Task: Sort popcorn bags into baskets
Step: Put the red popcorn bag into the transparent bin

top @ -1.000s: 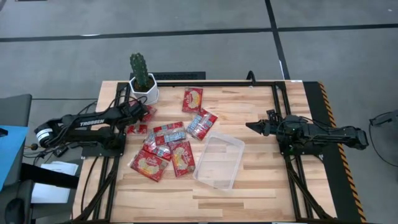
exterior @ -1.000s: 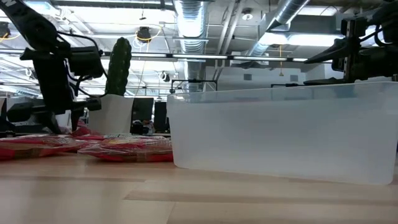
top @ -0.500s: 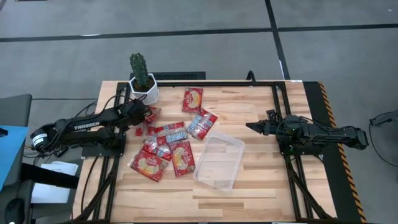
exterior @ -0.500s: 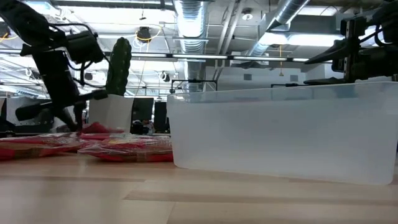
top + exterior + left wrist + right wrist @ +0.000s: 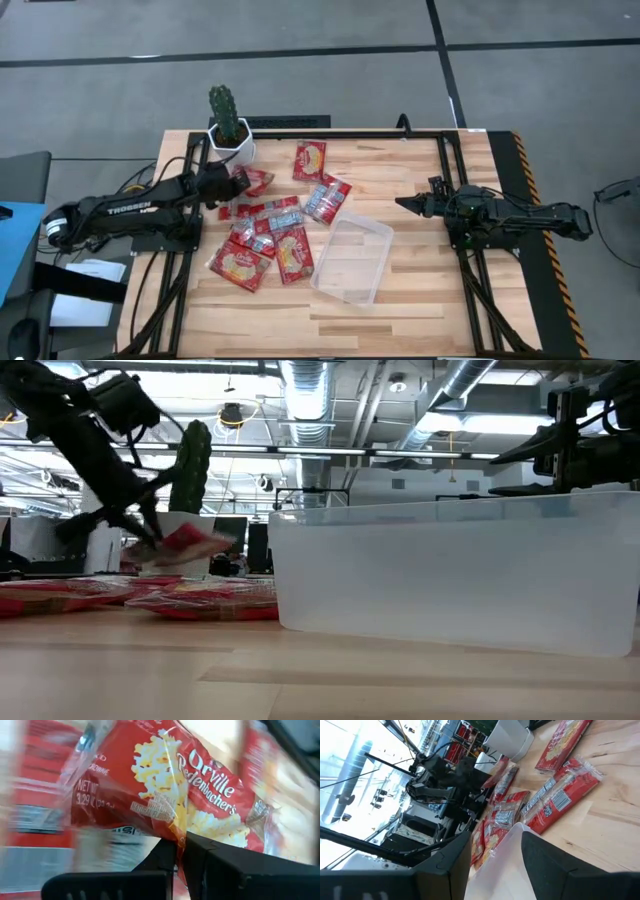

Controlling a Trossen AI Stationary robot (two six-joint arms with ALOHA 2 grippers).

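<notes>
My left gripper [image 5: 232,183] is clamped on a popcorn bag [image 5: 254,180], the two dark fingers [image 5: 165,857] pressed together on its lower edge, and the bag now hangs clear of the table where half a second ago it was still low among the others beside the cactus pot [image 5: 232,146]. In the low view the bag [image 5: 182,544] sits tilted in the air just under my gripper [image 5: 145,545], above the pile [image 5: 150,596], whereas a second ago my fingers were down at table level. Seen from above, my left arm has swung a little toward the middle of the table, so the held bag now shows just past my fingertips, on the side toward the bin [image 5: 352,260]. From my left wrist the bag [image 5: 165,795] fills the view, its printed face showing yellow popcorn. The remaining bags lie as before: a loose cluster [image 5: 265,235] just beyond and below my gripper, one bag [image 5: 309,159] alone farther off past it, another [image 5: 325,199] touching the bin's near corner. The bin is well apart from my left gripper and holds no bag. My right gripper [image 5: 410,204] waits on the far side of the bin, unmoved, its fingers [image 5: 445,865] apart
</notes>
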